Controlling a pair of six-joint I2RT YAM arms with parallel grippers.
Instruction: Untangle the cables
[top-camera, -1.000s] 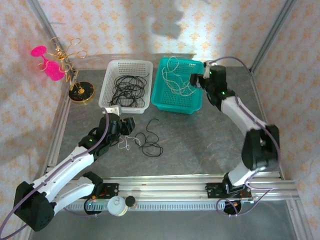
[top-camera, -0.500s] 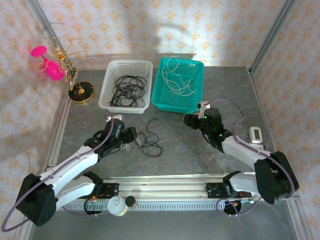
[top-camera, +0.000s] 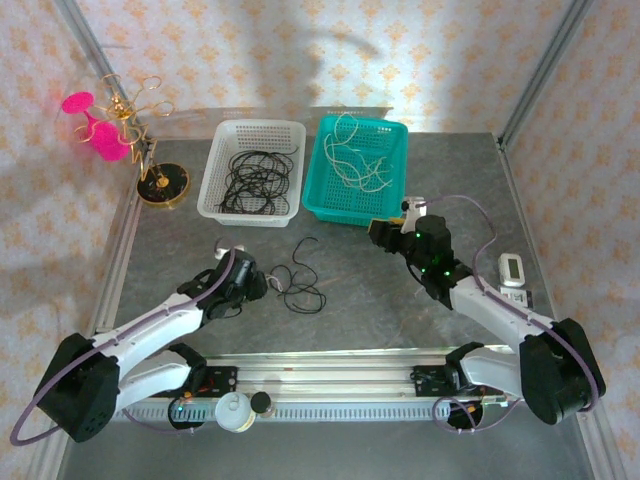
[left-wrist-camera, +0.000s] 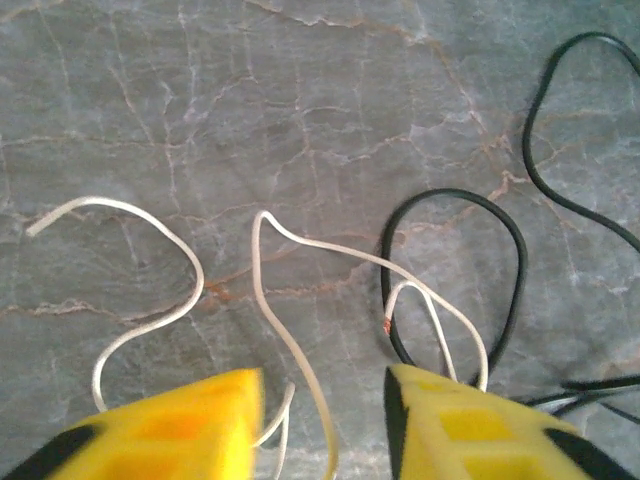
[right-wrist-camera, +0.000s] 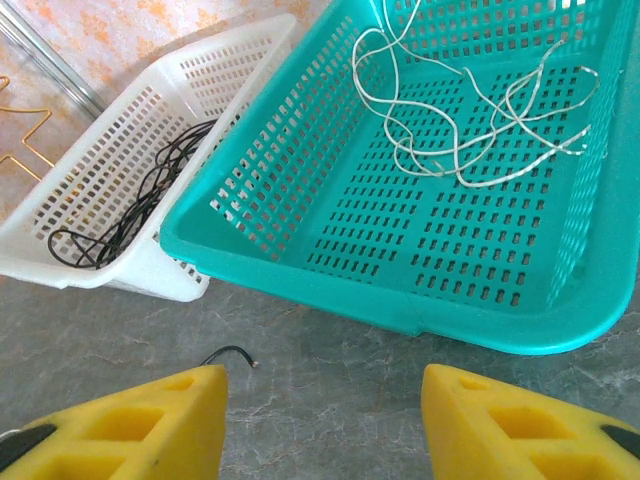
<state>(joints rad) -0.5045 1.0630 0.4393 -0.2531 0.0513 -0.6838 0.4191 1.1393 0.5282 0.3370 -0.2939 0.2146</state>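
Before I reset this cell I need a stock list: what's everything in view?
white basket: one, white, back left of centre.
black cables: several, black, in the white basket.
teal basket: one, teal, back centre.
whitish cables: several, whitish, in the teal basket.
loose black cable: one, black, on the table.
loose whitish cable: count unclear, whitish, crossing the black one.
ornament stand: one, gold with pink pieces, back left corner.
small devices: two, white, right table edge.
left gripper: one, yellow, jaws apart astride the loose whitish cable.
right gripper: one, yellow, open, empty, facing the baskets.

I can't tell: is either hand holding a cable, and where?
Nothing held: left gripper straddles the white cable, jaws apart; right gripper open, empty.
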